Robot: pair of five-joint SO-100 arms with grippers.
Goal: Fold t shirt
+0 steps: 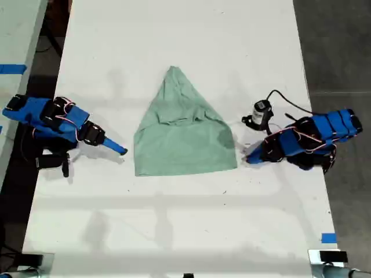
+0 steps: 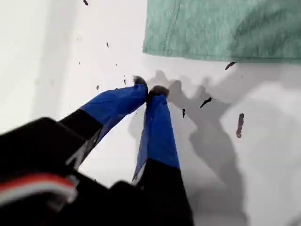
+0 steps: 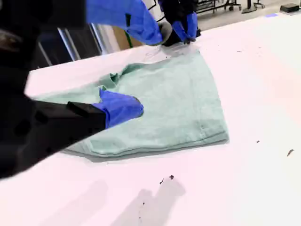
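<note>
One t shirt [image 1: 182, 130] lies on one white table [image 1: 174, 231]. Two blue arms rest on it, each with one gripper: my first gripper [image 2: 149, 89] and my second gripper [image 3: 136, 66]. Three pieces of blue tape show, at the exterior view's upper left [image 1: 11, 69], left edge, and lower right.

1. The t shirt [image 1: 182, 136] is soft, pale mint-green cloth, matt and wrinkled. In the second wrist view [image 3: 188, 103] a fine knit grain and a stitched hem show.
2. The table [image 1: 174, 231] is a smooth white surface with a faint sheen, marked by small dark scuffs.
3. My first gripper [image 2: 149, 89] has smooth blue fingers [image 2: 157, 132] with a dull finish, on a matt black plastic body.
4. My second gripper [image 3: 146, 70] has the same blue fingers [image 3: 120, 107] and black plastic.
</note>
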